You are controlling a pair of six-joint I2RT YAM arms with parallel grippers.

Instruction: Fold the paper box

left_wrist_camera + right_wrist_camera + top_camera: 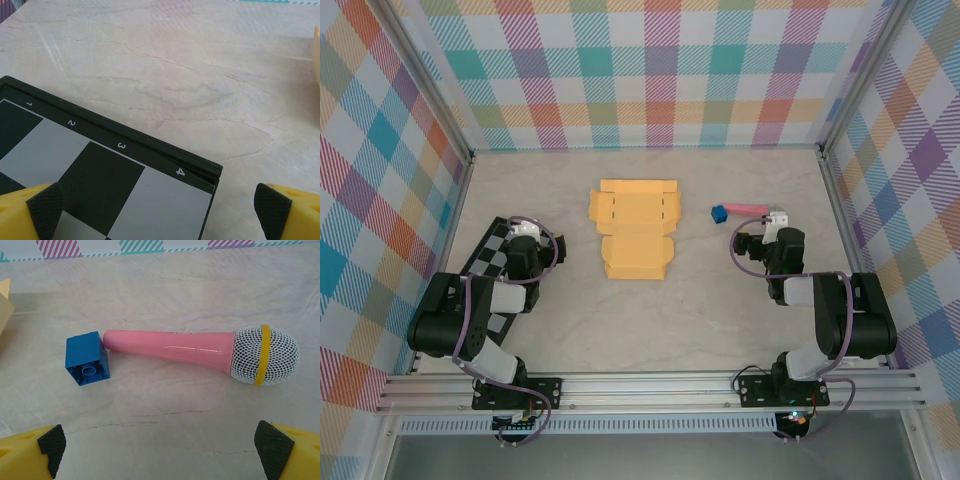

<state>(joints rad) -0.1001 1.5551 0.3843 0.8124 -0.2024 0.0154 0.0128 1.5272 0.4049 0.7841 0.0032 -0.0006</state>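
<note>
The paper box (633, 228) is a yellow-orange die-cut card sheet lying flat and unfolded in the middle of the table, flaps spread. A sliver of it shows at the right edge of the left wrist view (317, 54) and at the left edge of the right wrist view (5, 305). My left gripper (527, 231) rests to its left over the checkered board, open with nothing between its fingers (45, 207). To the right of the sheet my right gripper (775, 222) stands open and empty above bare table, its fingers (272, 445) wide apart.
A black-and-white checkered board (490, 262) (100, 190) lies under the left arm. A pink toy microphone (748, 208) (200, 351) with a blue brick (718, 213) (86, 364) at its end lies just beyond the right gripper. Plaid walls enclose the table.
</note>
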